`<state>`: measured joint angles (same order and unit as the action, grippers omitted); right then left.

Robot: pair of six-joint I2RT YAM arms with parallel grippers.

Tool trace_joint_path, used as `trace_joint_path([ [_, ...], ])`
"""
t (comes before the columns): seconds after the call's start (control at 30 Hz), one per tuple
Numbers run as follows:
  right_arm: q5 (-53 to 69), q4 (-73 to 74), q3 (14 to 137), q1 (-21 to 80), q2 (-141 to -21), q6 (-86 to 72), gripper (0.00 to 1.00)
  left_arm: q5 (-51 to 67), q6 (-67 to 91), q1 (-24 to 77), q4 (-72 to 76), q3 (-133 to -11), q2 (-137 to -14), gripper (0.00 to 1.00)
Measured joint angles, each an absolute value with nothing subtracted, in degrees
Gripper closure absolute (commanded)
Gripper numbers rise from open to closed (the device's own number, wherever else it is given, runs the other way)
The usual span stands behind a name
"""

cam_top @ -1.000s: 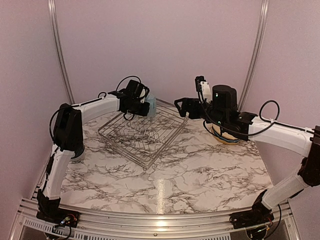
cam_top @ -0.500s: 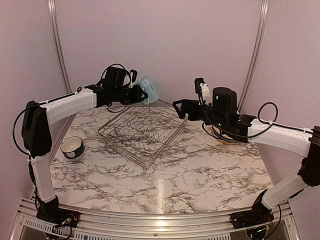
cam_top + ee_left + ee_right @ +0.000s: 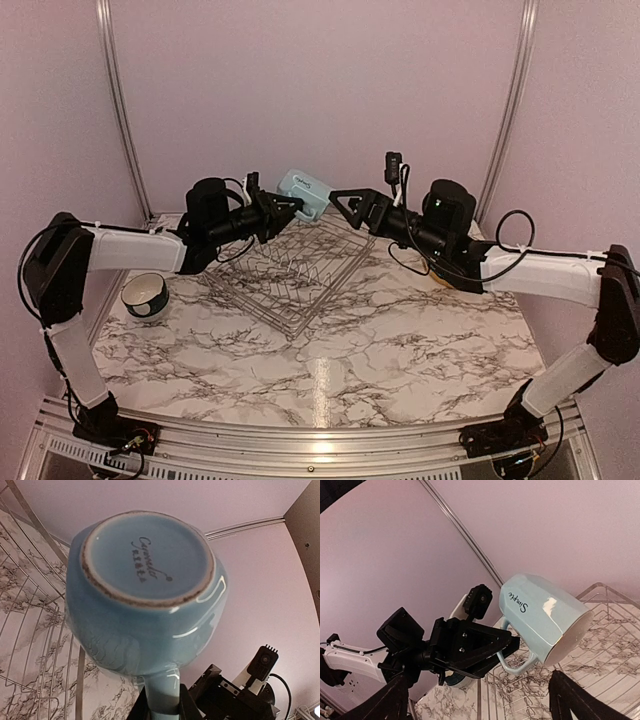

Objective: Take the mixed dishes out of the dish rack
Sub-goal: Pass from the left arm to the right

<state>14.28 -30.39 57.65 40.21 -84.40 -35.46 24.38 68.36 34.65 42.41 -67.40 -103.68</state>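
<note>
Mug (image 3: pixel 303 189), pale blue: handle pinched in the nearly shut left jaws, body on its side in the air. Right jaws: spread wide, empty, facing its mouth. Dish rack (image 3: pixel 290 272) lies below both. Step, judged: handover. Next calls for right jaws enclosing the body before left releases.

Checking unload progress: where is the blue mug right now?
Top view, centre: the mug hangs over the far side of the dish rack, its handle clamped in the left gripper, just left of the open right gripper.
</note>
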Motion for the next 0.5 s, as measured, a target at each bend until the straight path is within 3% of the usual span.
trace_joint_path([
  [0.2, 18.79, -37.85, 54.02, 38.5, -87.99, -43.57, 0.1, 24.62, 74.0, 36.73, 50.92, -64.03, -102.96, 1.0],
  [0.5, 22.41, -42.44, 53.95, 37.95, -91.29, -48.69, 0.25, 24.71, 76.23, 40.53, 56.93, -62.35, -101.95, 1.0],
])
